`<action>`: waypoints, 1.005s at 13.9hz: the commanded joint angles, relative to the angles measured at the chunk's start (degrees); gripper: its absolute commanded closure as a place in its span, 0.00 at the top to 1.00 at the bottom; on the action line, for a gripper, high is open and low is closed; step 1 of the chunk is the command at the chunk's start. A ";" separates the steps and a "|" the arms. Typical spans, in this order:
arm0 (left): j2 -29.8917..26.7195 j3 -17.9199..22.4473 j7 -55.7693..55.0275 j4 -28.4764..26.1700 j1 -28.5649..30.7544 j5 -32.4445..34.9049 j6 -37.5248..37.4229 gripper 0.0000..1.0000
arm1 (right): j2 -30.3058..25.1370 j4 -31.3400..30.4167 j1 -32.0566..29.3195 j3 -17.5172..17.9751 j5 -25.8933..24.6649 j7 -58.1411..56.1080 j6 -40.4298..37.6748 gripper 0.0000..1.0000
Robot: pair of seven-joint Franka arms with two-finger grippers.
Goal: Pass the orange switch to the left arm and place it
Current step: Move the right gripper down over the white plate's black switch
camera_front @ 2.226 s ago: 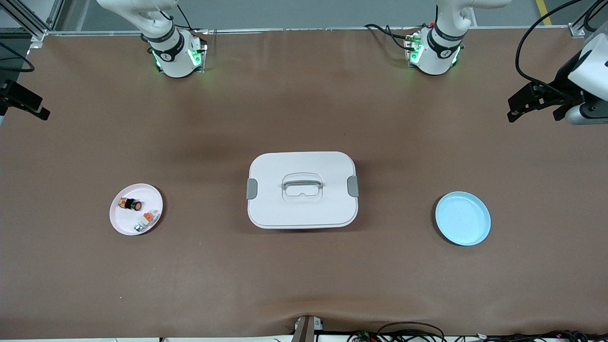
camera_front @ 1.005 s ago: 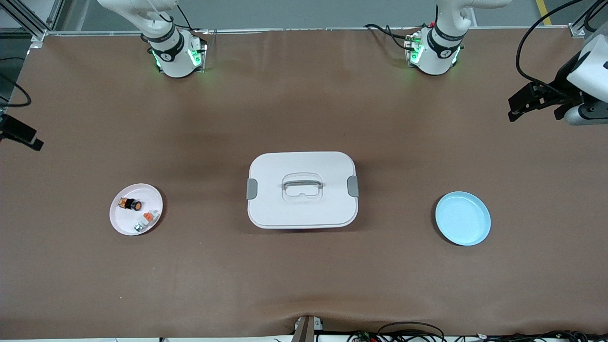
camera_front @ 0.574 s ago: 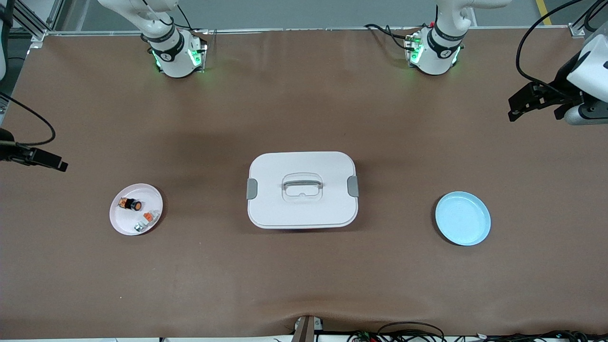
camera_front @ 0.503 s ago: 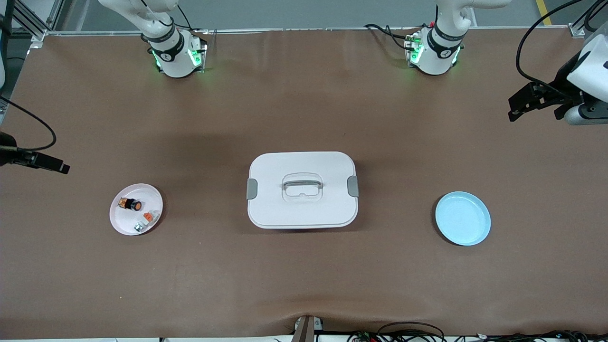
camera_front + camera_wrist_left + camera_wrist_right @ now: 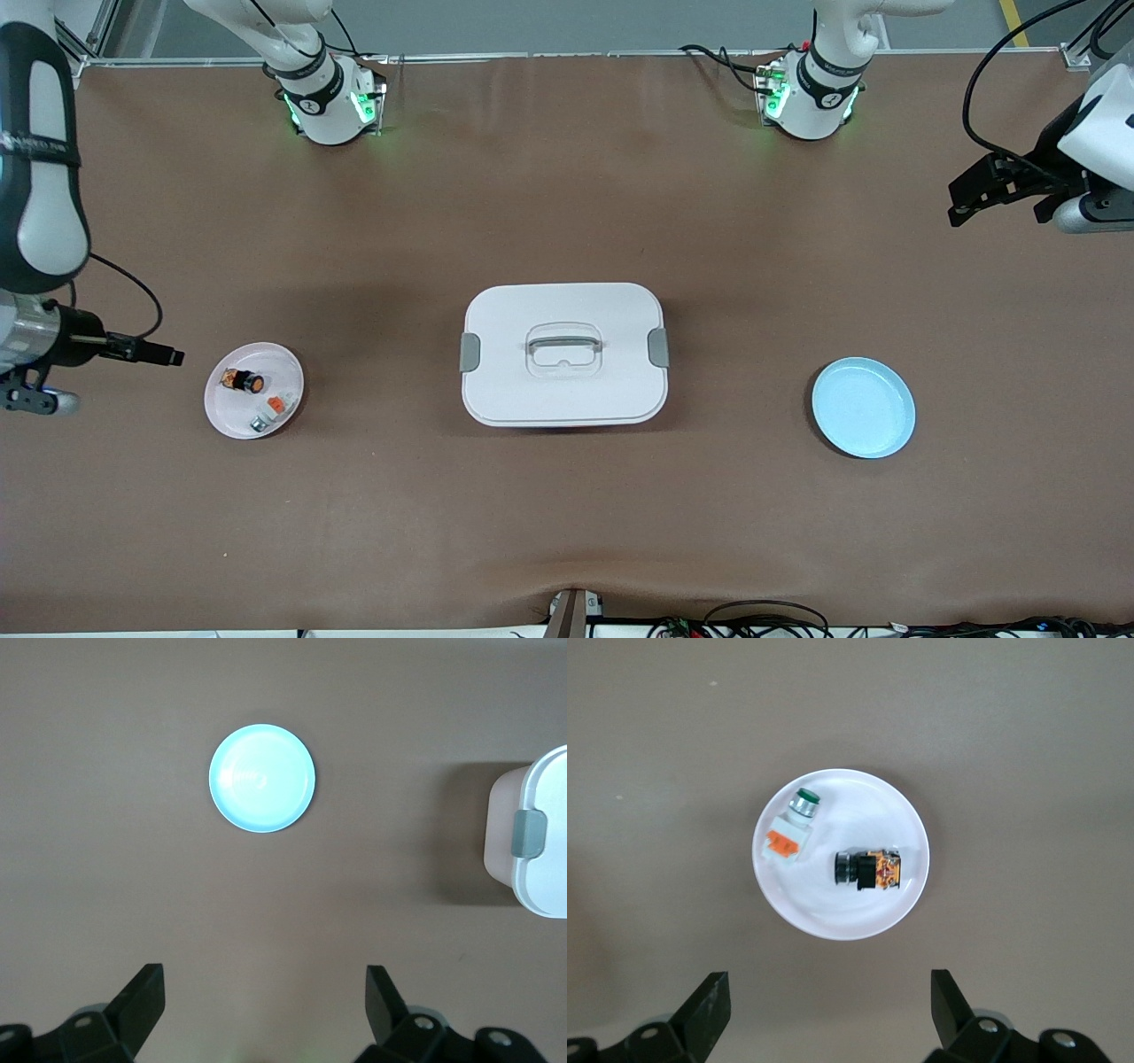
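Observation:
The orange switch [image 5: 244,382] lies on its side on the pink plate [image 5: 232,413], toward the right arm's end of the table. The right wrist view shows the switch [image 5: 868,870] on that plate [image 5: 833,912]. My right gripper [image 5: 828,992] is open and empty, up over the table beside the plate, at the table's end [image 5: 31,394]. The white box [image 5: 532,399] stands shut in the middle of the table. My left gripper [image 5: 992,199] is open and empty, high over the left arm's end; its wrist view [image 5: 264,988] shows the blue plate and the box's edge below.
A small white-and-grey piece with an orange tab [image 5: 276,406] shares the pink plate and also shows in the right wrist view [image 5: 787,837]. A blue plate [image 5: 864,408] lies empty toward the left arm's end, seen from the left wrist [image 5: 262,778] with the box's edge [image 5: 540,868].
The right arm has swung in from the table's end and come down beside the pink plate. The left arm, box, plates and switch have not moved.

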 commanded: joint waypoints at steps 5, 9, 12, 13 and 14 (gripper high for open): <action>1.26 0.02 0.76 1.30 0.41 1.14 -1.07 1.00 | 4.57 -4.07 -2.26 0.46 2.69 -4.82 7.77 1.00; 1.34 -0.07 0.75 1.21 0.24 1.05 -0.98 1.00 | 6.24 -7.85 -1.91 0.46 2.69 -5.10 13.75 1.00; 1.43 -0.07 0.67 1.03 0.06 1.05 -0.98 1.00 | 8.00 -8.30 -1.39 0.64 2.69 -5.18 14.81 1.00; 1.52 -0.07 0.67 1.03 0.06 1.05 -0.98 1.00 | 8.18 -8.30 -1.12 0.64 2.69 -5.18 15.16 1.00; 1.78 -0.07 0.67 1.03 -0.03 1.05 -0.98 1.00 | 8.36 -8.30 -1.03 0.64 2.69 -5.18 15.25 1.00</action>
